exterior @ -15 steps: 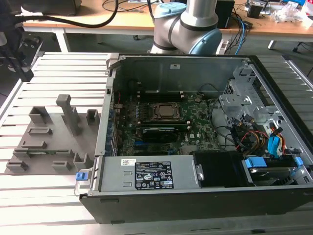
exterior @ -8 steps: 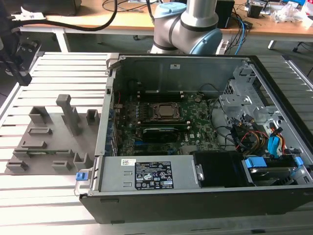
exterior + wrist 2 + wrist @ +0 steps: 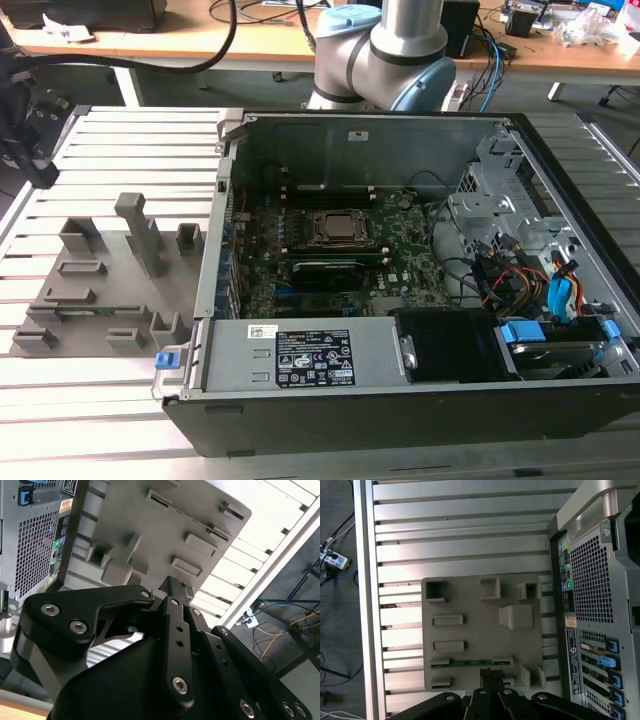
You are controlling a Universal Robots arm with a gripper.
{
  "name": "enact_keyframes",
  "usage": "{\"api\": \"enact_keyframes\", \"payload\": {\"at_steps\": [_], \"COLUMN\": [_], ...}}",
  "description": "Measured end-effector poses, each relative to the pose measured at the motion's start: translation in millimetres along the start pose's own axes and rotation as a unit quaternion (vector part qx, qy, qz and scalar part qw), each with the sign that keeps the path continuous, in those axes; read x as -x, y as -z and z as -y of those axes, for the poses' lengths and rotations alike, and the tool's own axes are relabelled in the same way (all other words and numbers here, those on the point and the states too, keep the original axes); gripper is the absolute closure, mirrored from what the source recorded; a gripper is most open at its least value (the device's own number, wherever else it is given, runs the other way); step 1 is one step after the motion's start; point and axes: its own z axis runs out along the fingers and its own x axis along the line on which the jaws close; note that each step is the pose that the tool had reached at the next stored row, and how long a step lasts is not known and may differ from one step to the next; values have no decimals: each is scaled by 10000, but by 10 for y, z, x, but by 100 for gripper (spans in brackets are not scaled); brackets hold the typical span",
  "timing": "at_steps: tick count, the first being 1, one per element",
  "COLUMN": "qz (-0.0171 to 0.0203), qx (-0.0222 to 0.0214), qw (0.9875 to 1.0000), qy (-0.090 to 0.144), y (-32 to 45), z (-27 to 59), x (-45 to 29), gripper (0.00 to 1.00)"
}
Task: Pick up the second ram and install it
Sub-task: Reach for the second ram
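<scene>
Slatted table (image 3: 460,535) bears one grey fixture (image 3: 470,615) holding one ram (image 3: 470,663), jaws closed, empty

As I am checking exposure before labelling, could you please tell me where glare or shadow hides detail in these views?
Exterior view: the inside of the computer case lies in shade. Second wrist view: the slatted table washes out to white, and the gripper reads near-black. First wrist view: light is even, and the second ram stands out green against the grey fixture.

The second ram (image 3: 471,663) is showing just its thin edge, the rest seemingly lying sunk in the grey fixture (image 3: 475,607) (chips too small to tell); the picture's edge is cropping the gripper (image 3: 486,674).
</scene>
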Motion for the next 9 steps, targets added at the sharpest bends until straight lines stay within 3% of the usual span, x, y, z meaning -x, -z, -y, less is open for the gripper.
{"api": "enact_keyframes", "payload": {"at_steps": [9], "qz": [0], "qx": [0], "qw": [10000], "qy": [0], "y": [-1], "z": [131], "x": [10], "gripper": [89]}}
